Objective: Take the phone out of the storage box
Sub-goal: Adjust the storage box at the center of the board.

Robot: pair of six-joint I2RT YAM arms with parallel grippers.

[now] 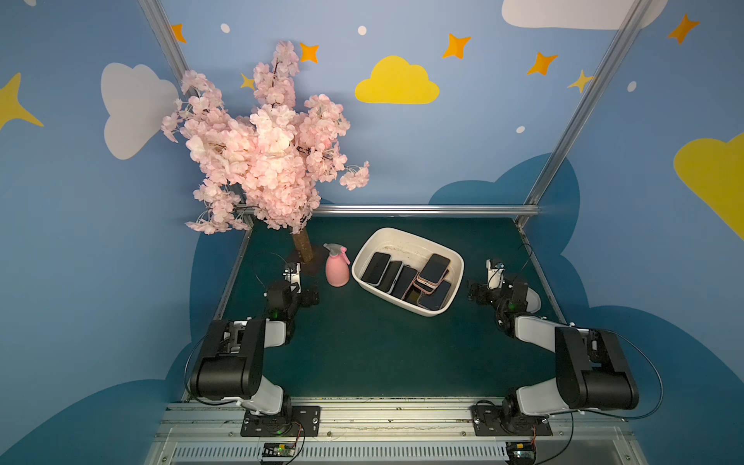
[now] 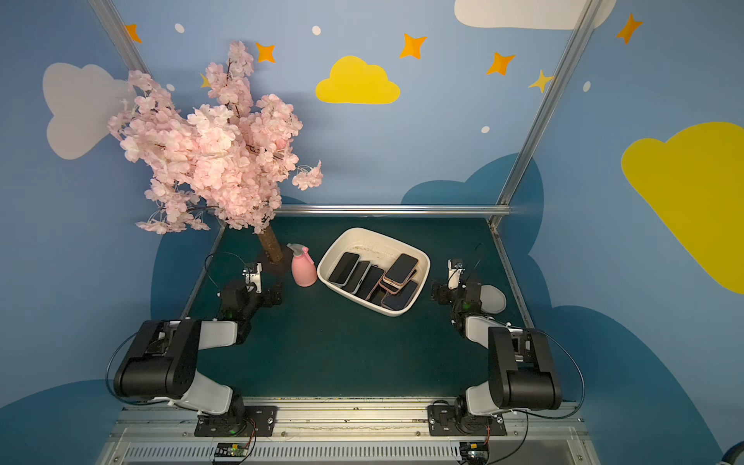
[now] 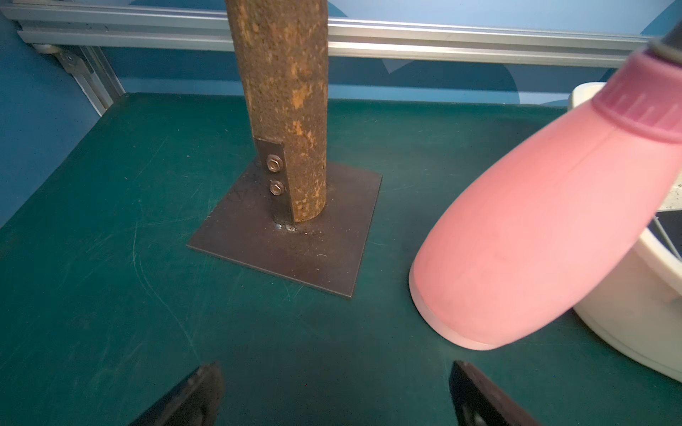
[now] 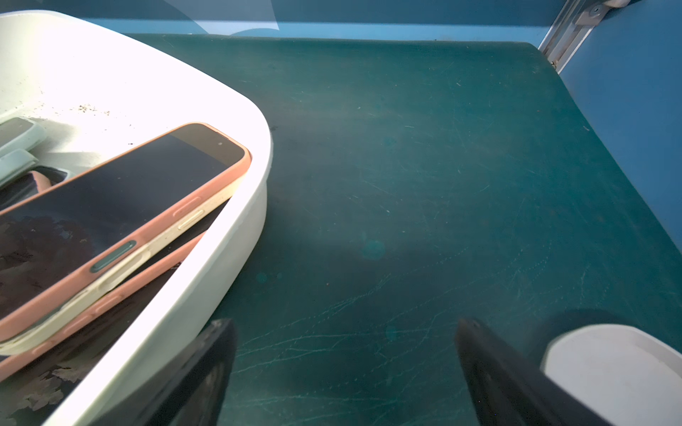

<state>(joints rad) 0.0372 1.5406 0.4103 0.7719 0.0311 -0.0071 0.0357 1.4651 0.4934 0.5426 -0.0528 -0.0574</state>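
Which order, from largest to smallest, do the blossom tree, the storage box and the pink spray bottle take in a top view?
1. blossom tree (its crown stands nearer the camera, which enlarges it)
2. storage box
3. pink spray bottle

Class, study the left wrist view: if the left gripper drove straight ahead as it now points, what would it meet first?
Probably the tree trunk on its base plate, ahead of the left gripper; the pink spray bottle stands aside. Depth is unclear.
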